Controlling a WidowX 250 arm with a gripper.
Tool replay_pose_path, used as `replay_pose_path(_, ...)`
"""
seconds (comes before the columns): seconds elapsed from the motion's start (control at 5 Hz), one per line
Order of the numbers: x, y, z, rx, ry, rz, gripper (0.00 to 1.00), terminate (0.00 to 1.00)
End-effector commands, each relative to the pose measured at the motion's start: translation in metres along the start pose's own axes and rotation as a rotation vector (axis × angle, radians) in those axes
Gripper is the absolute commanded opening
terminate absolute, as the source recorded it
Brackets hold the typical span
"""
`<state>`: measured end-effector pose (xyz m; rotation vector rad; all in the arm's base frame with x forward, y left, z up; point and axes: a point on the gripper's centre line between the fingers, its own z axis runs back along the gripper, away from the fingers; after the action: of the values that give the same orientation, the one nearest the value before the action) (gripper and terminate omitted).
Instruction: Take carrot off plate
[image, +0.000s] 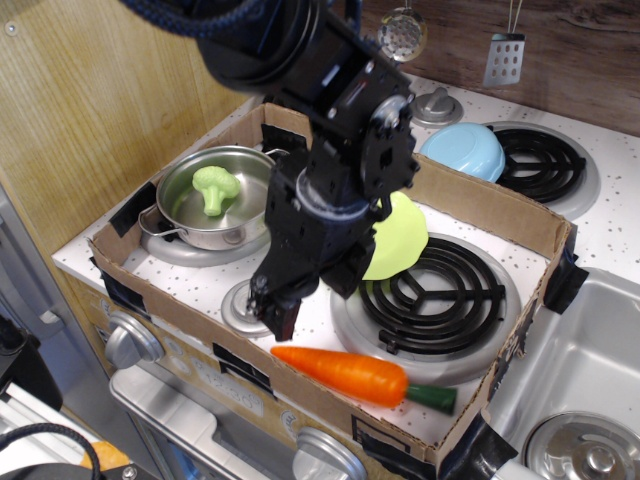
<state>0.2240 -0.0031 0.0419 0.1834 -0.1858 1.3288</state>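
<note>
Nearest the camera, the carrot (345, 371) is lying flat on the speckled stovetop just inside the front wall of the cardboard box (300, 392), its tip pointing left and its dark green stub pointing right; it is off the plate and nothing is touching it. Just behind and above it, the black gripper (276, 306) is hanging empty, holding nothing; whether its jaws are spread or pressed together cannot be told from this angle. Beside it, a small grey knob (240, 305) is sitting on the stovetop. Behind the arm, the plate (397, 240) is resting partly on the black coil burner (430, 295), with much of it hidden by the arm. To the left, a steel pot (215, 200) is holding a broccoli (214, 187). Farthest back, a blue bowl (465, 152) is lying outside the box.
</note>
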Motion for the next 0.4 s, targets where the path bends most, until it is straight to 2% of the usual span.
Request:
replay_pose_path(0.0,0.015,-0.024,0.04,-0.025,-0.005,-0.067,1.0,0.0)
replay_pose_path(0.2,0.019,-0.029,0.051,-0.038,-0.017,-0.149,1.0,0.0)
